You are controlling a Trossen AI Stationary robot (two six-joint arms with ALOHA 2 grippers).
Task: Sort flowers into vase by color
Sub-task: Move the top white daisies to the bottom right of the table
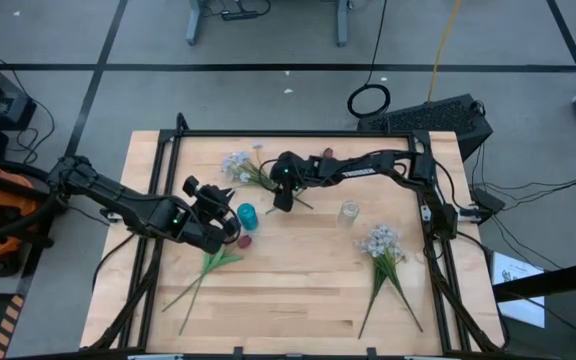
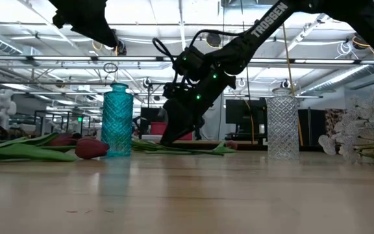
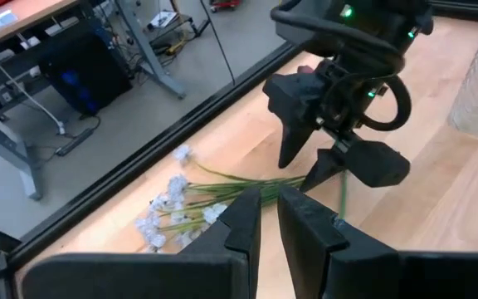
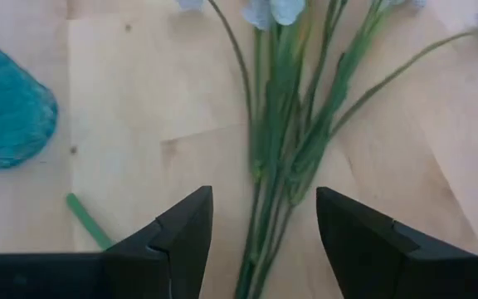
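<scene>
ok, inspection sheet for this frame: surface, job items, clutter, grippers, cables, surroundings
Surface: wooden table, black frame along its edges.
Job's things: teal vase and clear vase upright, both empty. White spray at the far edge, second white spray on the right. Red flowers lie by the teal vase, stems running toward the near left.
Clutter: nothing seen.
Grippers: right gripper open, low over the far spray's stems. Left gripper almost shut, empty, raised beside the teal vase.
Cables: loose cables off the table's right edge; a coil on the floor beyond.
Surroundings: grey floor with tape lines; desks and monitors behind; no person seen.
</scene>
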